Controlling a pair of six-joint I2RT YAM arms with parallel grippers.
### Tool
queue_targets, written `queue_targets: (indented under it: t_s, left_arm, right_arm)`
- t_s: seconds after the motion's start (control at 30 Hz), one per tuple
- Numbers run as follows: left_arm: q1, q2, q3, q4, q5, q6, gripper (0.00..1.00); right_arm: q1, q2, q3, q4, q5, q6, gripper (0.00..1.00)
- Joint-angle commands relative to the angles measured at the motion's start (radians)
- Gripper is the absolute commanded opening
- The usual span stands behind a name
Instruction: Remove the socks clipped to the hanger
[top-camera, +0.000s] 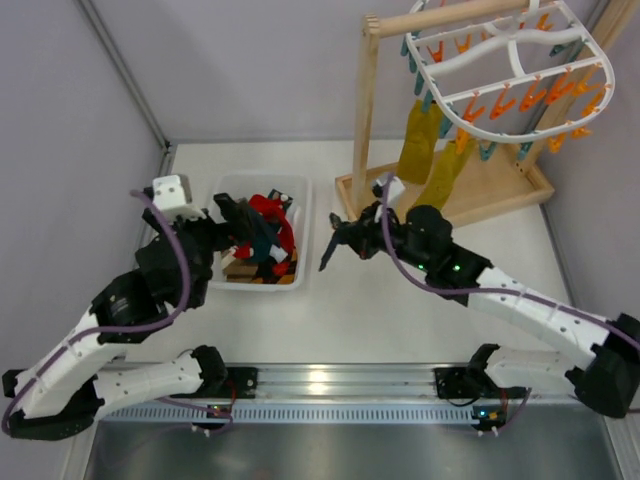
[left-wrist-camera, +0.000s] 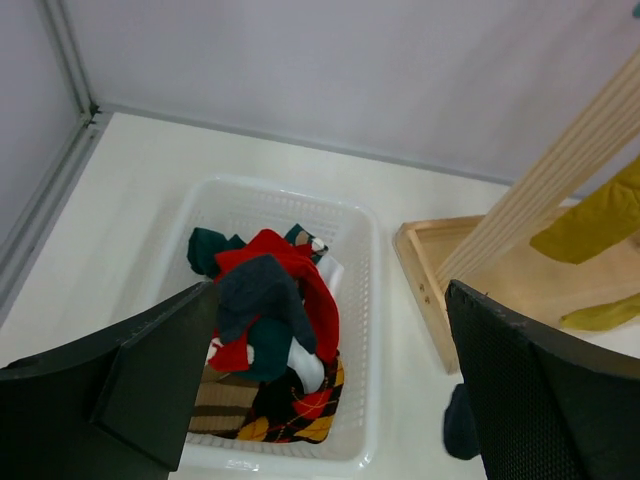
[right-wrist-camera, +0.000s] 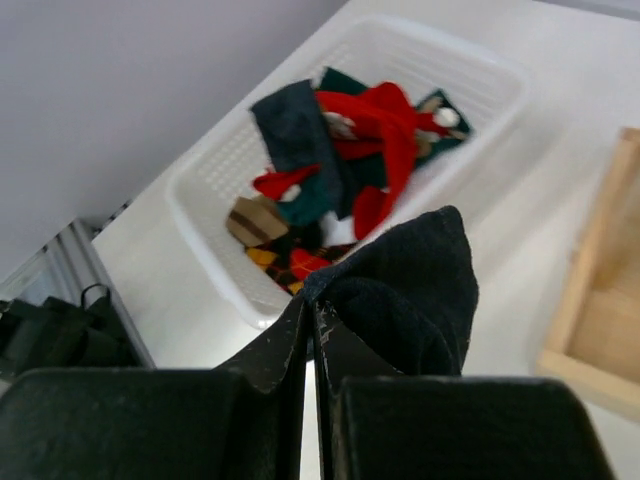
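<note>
Looks like a robotics lab cell: boxed in left, far and right by plain grey panel walls (top-camera: 250, 70), with a white tabletop (top-camera: 400, 325) and, along the near edge, an aluminium rail (top-camera: 340, 379) carrying the left arm (top-camera: 110, 335) and right arm (top-camera: 530, 310).

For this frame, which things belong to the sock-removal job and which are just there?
Job: hanger; yellow socks clipped on it; dark sock in the shut right gripper; loose socks in the white basket.
Just there: wooden stand; table.
</note>
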Motion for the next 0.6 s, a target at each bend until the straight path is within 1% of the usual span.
queue_targets:
  t_s: [0.0, 0.07, 0.1, 0.13, 0.17, 0.2, 0.27, 0.3, 0.37, 0.4, 0.43, 0.5, 0.57]
  left_arm:
    - [0.004, -0.023, 0.059, -0.194, -0.051, -0.069, 0.99]
    - [0.002, -0.049, 0.075, -0.232, -0.055, -0.072, 0.99]
    - [0.004, -0.058, 0.076, -0.242, -0.069, -0.071, 0.99]
    - [0.004, -0.083, 0.078, -0.246, -0.078, -0.069, 0.99]
    - [0.004, -0.094, 0.078, -0.249, -0.083, -0.068, 0.99]
    - [0.004, -0.104, 0.076, -0.249, -0.097, -0.066, 0.99]
    - [0.004, -0.129, 0.062, -0.246, -0.108, -0.072, 0.99]
    - [0.004, -0.134, 0.056, -0.246, -0.117, -0.081, 0.99]
    - [0.002, -0.129, 0.036, -0.246, -0.131, -0.085, 0.99]
    - [0.002, -0.127, 0.032, -0.245, -0.131, -0.085, 0.99]
    - [0.002, -0.126, 0.021, -0.243, -0.123, -0.086, 0.99]
    - [0.000, -0.130, 0.006, -0.239, -0.117, -0.106, 0.99]
    - [0.000, -0.134, -0.011, -0.237, -0.109, -0.121, 0.99]
  right_arm:
    - [0.143, 0.203, 0.216, 0.149, 0.016, -0.075, 0.00]
    - [0.165, 0.296, 0.295, 0.164, -0.025, -0.075, 0.00]
    - [0.185, 0.391, 0.373, 0.170, -0.033, -0.079, 0.00]
    - [0.194, 0.437, 0.413, 0.175, -0.051, -0.076, 0.00]
    - [0.198, 0.485, 0.454, 0.177, -0.058, -0.073, 0.00]
    - [0.209, 0.584, 0.534, 0.175, -0.064, -0.064, 0.00]
    - [0.211, 0.681, 0.609, 0.164, -0.058, -0.043, 0.00]
    - [0.211, 0.779, 0.690, 0.148, -0.047, -0.036, 0.00]
    - [0.211, 0.873, 0.773, 0.062, -0.003, -0.044, 0.01]
    - [0.211, 0.951, 0.838, 0.037, 0.017, -0.052, 0.04]
    - [0.211, 0.979, 0.855, 0.019, 0.051, -0.056, 0.08]
    - [0.211, 1.013, 0.849, 0.022, 0.056, -0.052, 0.18]
    - [0.212, 1.007, 0.823, 0.051, 0.040, -0.052, 0.25]
